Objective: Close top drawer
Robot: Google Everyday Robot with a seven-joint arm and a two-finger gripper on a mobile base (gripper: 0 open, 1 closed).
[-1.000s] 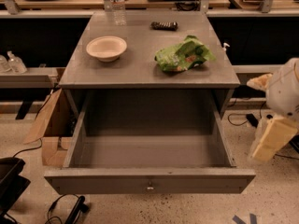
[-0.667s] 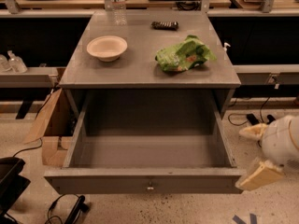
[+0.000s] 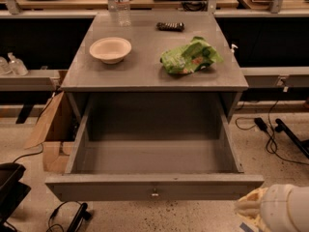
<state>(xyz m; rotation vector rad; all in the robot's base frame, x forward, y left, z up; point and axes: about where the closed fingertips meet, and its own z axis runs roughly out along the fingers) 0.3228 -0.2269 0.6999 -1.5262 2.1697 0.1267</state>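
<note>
- Since the top drawer (image 3: 96, 189) stands pulled far out of the cabinet (image 3: 145, 76), its front toward the camera, the step in hand looks like the approach to that front, with the push not yet begun.
- The gripper (image 3: 276, 210) sits low at the right edge of the view, just beside the drawer's right front corner and a little below it. It seems not to touch the drawer, and whether it is open or closed cannot be told.
- To do it well, I would bring the gripper to the middle of the front, near the knob (image 3: 155, 193), and press flat and straight toward the cabinet. A push at the right corner would likely skew the drawer on its runners and jam it.
- Nothing shows inside the drawer, so nothing should block its travel.
- Counted: one drawer in view, with any lower ones hidden under it, and one knob.
- On the cabinet top: one bowl (image 3: 110, 49), one green bag (image 3: 189, 57), one water bottle (image 3: 123, 3), one small dark remote (image 3: 170, 26).
- On the left shelf: two small clear bottles (image 3: 12, 65). One cardboard box (image 3: 50, 129) stands beside the cabinet.
</note>
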